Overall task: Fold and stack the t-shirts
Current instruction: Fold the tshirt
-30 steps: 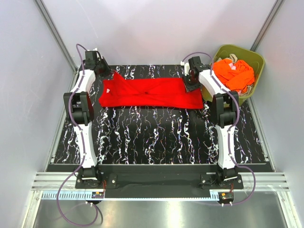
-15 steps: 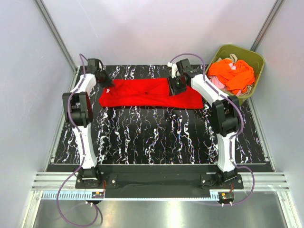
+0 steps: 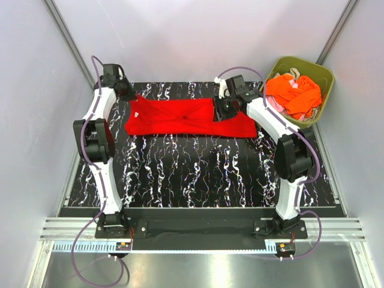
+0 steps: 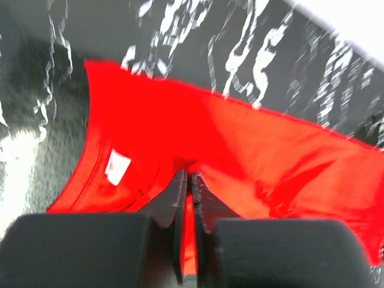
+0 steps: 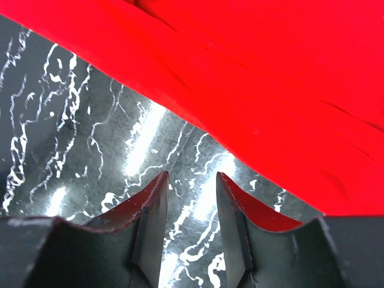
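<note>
We note black, white-veined tabletop (image 3: pixel 198 174). Red t-shirt (image 3: pixel 186 117) lies spread flat on it, one end clamped in left gripper (image 4: pixel 187 177). Bare glossy tabletop shows between spread fingers of right gripper (image 5: pixel 192 177), shirt edge just ahead of them.

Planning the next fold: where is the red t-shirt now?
In the top view, the red t-shirt lies spread across the far half of the table, left of the green bin.
</note>
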`<control>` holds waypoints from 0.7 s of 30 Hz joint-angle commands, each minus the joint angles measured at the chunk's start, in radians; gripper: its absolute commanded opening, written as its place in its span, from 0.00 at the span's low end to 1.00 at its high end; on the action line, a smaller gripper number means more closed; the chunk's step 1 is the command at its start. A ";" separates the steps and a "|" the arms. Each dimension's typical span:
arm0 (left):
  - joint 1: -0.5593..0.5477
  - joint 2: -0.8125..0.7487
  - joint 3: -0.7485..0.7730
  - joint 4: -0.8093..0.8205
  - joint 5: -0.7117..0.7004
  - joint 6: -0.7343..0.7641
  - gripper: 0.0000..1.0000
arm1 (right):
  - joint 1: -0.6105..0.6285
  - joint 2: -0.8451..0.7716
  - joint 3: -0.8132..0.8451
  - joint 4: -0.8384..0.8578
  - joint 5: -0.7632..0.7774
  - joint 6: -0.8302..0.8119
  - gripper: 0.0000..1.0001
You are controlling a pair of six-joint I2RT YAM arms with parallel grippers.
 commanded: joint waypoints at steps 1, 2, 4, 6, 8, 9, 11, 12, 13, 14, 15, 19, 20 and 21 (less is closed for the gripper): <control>0.009 -0.005 0.047 0.024 0.029 -0.021 0.16 | 0.018 -0.041 0.002 0.049 -0.002 0.069 0.45; 0.004 -0.008 0.041 0.022 0.027 -0.015 0.23 | 0.023 -0.033 0.013 0.056 0.052 0.093 0.45; -0.004 -0.034 -0.008 0.016 -0.008 -0.009 0.25 | 0.038 -0.018 0.016 0.067 0.139 0.187 0.45; -0.002 -0.084 -0.085 -0.022 -0.096 -0.018 0.30 | 0.067 -0.016 0.013 0.064 0.207 0.205 0.45; -0.004 -0.141 -0.157 -0.024 -0.159 -0.024 0.37 | 0.087 -0.022 -0.004 0.063 0.271 0.208 0.45; -0.007 -0.201 -0.215 -0.025 -0.198 -0.021 0.41 | 0.090 -0.034 -0.011 0.061 0.279 0.221 0.45; -0.013 -0.278 -0.251 -0.025 -0.278 0.014 0.46 | 0.092 -0.056 -0.046 0.057 0.287 0.239 0.45; -0.022 -0.299 -0.278 -0.025 -0.287 0.022 0.47 | 0.092 -0.080 -0.062 0.057 0.291 0.263 0.45; -0.027 -0.319 -0.295 -0.027 -0.269 0.031 0.48 | 0.094 -0.096 -0.079 0.057 0.292 0.274 0.45; -0.034 -0.336 -0.315 -0.032 -0.255 0.051 0.49 | 0.092 -0.108 -0.111 0.058 0.278 0.283 0.45; -0.043 -0.374 -0.375 -0.041 -0.249 0.045 0.50 | 0.094 -0.134 -0.126 0.057 0.266 0.299 0.45; -0.034 -0.477 -0.583 0.049 -0.253 -0.016 0.56 | 0.095 -0.182 -0.194 0.064 0.247 0.325 0.45; -0.010 -0.496 -0.616 0.079 -0.228 -0.039 0.56 | 0.095 -0.198 -0.217 0.067 0.242 0.330 0.45; 0.004 -0.500 -0.657 0.114 -0.166 -0.056 0.56 | 0.095 -0.206 -0.226 0.072 0.242 0.331 0.45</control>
